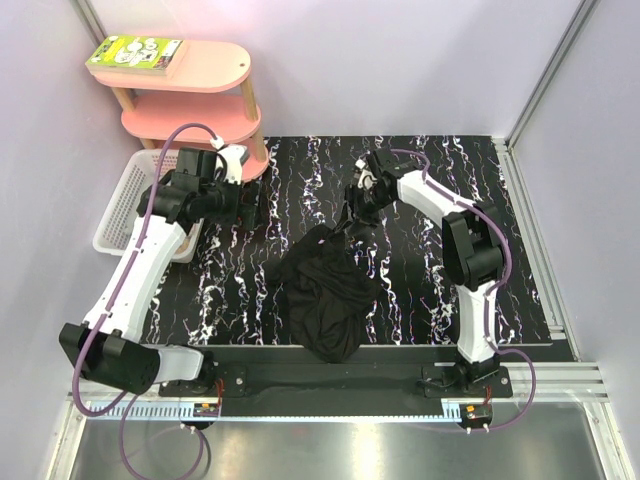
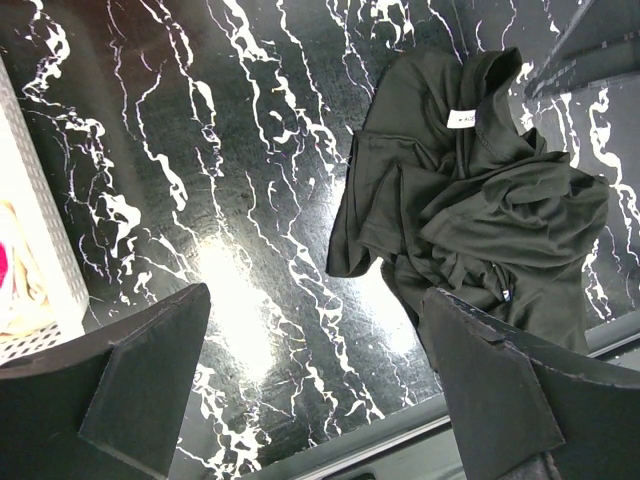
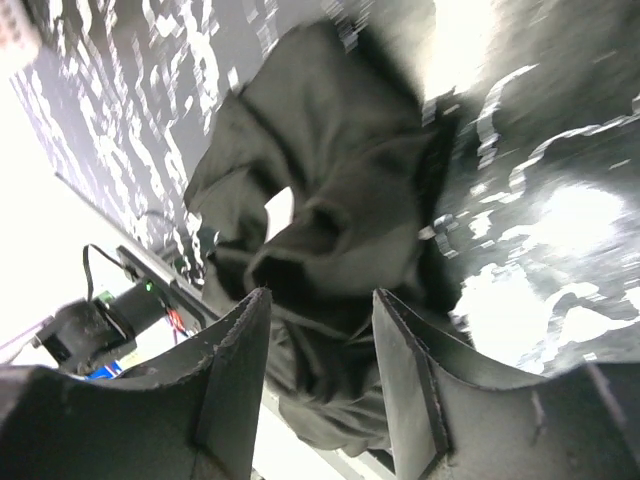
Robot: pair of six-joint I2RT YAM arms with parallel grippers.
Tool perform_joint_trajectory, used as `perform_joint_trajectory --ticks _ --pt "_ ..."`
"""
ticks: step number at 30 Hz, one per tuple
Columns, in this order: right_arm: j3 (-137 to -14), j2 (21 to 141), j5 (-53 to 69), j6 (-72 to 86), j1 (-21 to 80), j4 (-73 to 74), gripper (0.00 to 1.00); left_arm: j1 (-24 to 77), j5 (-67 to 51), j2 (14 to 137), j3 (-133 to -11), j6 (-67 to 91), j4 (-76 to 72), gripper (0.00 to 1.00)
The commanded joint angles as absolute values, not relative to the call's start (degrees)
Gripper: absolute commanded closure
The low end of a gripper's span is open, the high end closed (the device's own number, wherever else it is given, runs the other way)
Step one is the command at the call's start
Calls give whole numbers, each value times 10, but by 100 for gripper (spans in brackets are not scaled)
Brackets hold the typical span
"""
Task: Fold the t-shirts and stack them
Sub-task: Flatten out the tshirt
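A black t-shirt (image 1: 325, 290) lies crumpled in a heap on the black marbled table, near the front middle. A white neck label shows on it in the left wrist view (image 2: 470, 190). My right gripper (image 1: 355, 215) hovers just over the shirt's far edge. In the right wrist view the right gripper (image 3: 320, 295) has its jaws apart, and the shirt (image 3: 320, 180) shows between and beyond them, not pinched. My left gripper (image 1: 250, 205) is wide open and empty over bare table to the left of the shirt, as the left wrist view (image 2: 315, 300) also shows. No chest print shows.
A white lattice basket (image 1: 125, 205) stands at the table's left edge, with pale and pink cloth (image 2: 8, 275) inside. A pink three-tier shelf (image 1: 200, 110) stands at the back left, carrying a green box (image 1: 135, 53). Metal frame rails run along the front and right edges.
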State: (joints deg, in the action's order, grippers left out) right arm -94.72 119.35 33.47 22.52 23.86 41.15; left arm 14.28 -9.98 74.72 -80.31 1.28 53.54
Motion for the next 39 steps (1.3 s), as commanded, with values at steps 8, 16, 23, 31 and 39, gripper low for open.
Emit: perform_joint_trajectory --ticks 8,16,23,31,39 --pt "-1056 1272 325 224 226 425 51 130 -120 708 -833 -10 538 7" --pt "-1060 1273 326 229 236 434 64 123 -121 702 -821 -11 534 8" --pt "-1032 1272 328 230 241 435 62 96 -130 706 -839 -13 529 7" --pt "-1020 1274 313 208 244 462 63 65 -148 708 -846 -19 529 7" --pt "-998 1243 267 169 244 502 57 53 -160 710 -840 -21 526 7"
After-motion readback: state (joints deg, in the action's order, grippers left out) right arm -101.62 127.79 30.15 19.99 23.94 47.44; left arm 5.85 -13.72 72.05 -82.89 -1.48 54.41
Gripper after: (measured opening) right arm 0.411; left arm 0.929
